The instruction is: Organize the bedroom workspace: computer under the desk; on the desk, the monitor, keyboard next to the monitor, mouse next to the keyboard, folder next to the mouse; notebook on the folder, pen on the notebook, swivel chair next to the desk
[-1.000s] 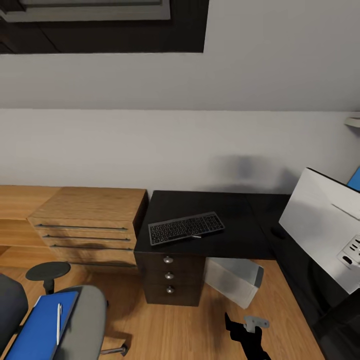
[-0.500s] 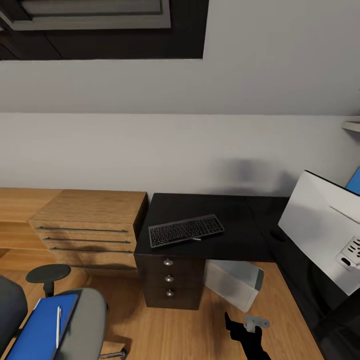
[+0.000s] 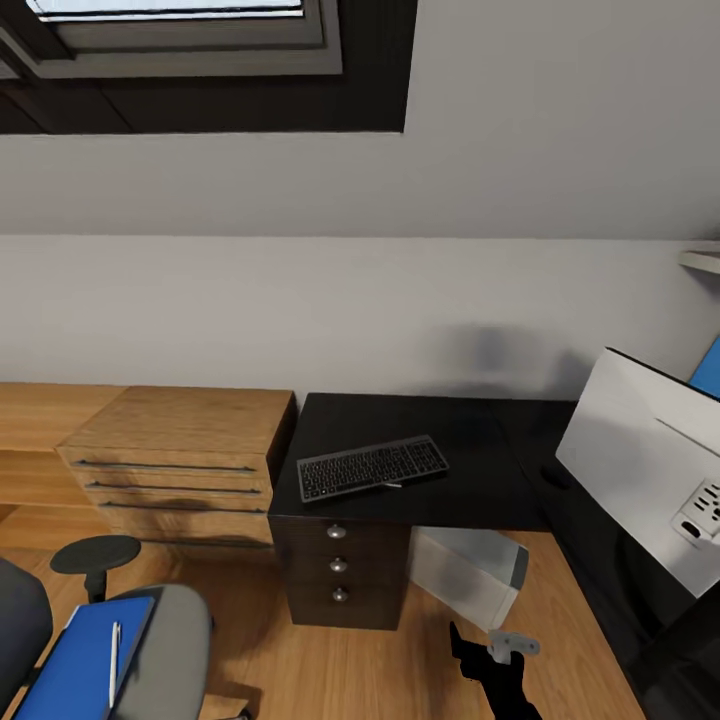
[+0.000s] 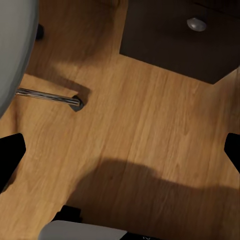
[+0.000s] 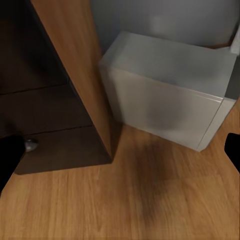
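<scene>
One keyboard [image 3: 372, 467], one computer [image 3: 468, 574] (under the desk [image 3: 470, 480]), one folder [image 3: 75, 670], one pen [image 3: 112, 664], one swivel chair [image 3: 165, 650]

A light grey computer tower [image 5: 165, 95] stands on a wooden floor [image 5: 125, 200] just beside the dark drawer side of the black desk [image 5: 45, 125], with the right gripper's [image 5: 120, 150] black fingertips [image 5: 10, 155] spread wide at either edge.

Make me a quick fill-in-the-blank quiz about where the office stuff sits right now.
1. The keyboard lies on the ____.
2. The folder rests on the ____.
3. The pen lies on top of the ____.
4. The computer stands on the floor under the ____.

Missing words: desk; chair; folder; desk
</scene>
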You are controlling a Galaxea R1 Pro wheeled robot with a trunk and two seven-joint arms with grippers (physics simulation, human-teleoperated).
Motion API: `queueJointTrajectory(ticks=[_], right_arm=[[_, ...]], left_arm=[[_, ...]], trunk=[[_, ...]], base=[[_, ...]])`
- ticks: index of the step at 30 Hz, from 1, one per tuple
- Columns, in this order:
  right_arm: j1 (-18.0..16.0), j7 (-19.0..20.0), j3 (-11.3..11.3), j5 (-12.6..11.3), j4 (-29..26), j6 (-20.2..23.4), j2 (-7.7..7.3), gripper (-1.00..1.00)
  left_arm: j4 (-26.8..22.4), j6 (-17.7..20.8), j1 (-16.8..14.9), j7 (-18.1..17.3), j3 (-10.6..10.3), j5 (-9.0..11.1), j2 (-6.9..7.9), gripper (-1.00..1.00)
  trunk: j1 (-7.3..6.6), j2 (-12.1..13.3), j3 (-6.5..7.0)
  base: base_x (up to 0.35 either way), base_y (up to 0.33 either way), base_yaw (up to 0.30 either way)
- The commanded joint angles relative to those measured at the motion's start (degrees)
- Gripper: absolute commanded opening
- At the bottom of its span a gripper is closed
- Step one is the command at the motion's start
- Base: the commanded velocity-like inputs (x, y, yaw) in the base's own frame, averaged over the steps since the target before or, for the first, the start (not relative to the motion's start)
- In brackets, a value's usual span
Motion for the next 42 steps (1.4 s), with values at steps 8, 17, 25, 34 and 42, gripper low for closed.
queueJointTrajectory(ticks=[8, 17, 25, 34, 42], right_arm=[[-0.06, 0.36, -0.50, 0.09, 0.10, -1.21, -0.06, 1.00], [-0.06, 0.41, -0.50, 0.13, 0.10, -1.25, -0.08, 1.00], [-0.06, 0.43, -0.50, 0.13, 0.10, -1.24, -0.04, 1.00], [-0.06, 0.45, -0.50, 0.21, 0.10, -1.10, -0.02, 1.00], [-0.06, 0.45, -0.50, 0.25, 0.10, -1.00, 0.00, 1.00]], left_arm=[[0.14, -0.23, -0.04, 0.49, -0.48, 0.27, 0.04, 1.00], [0.16, -0.22, -0.03, 0.49, -0.48, 0.27, 0.04, 1.00], [0.16, -0.22, -0.04, 0.49, -0.48, 0.27, 0.03, 1.00], [0.16, -0.23, -0.06, 0.49, -0.41, 0.19, 0.04, 1.00], [0.16, -0.23, -0.03, 0.49, -0.39, 0.18, 0.04, 1.00]], trunk=[[0.03, -0.07, 0.35], [0.03, -0.07, 0.41], [0.03, -0.07, 0.41], [0.03, -0.07, 0.41], [0.03, -0.07, 0.41]], base=[[0.242, -0.002, 0.000], [0.321, -0.066, 0.000], [0.328, -0.113, 0.000], [0.177, -0.154, 0.000], [0.023, -0.025, 0.000]])
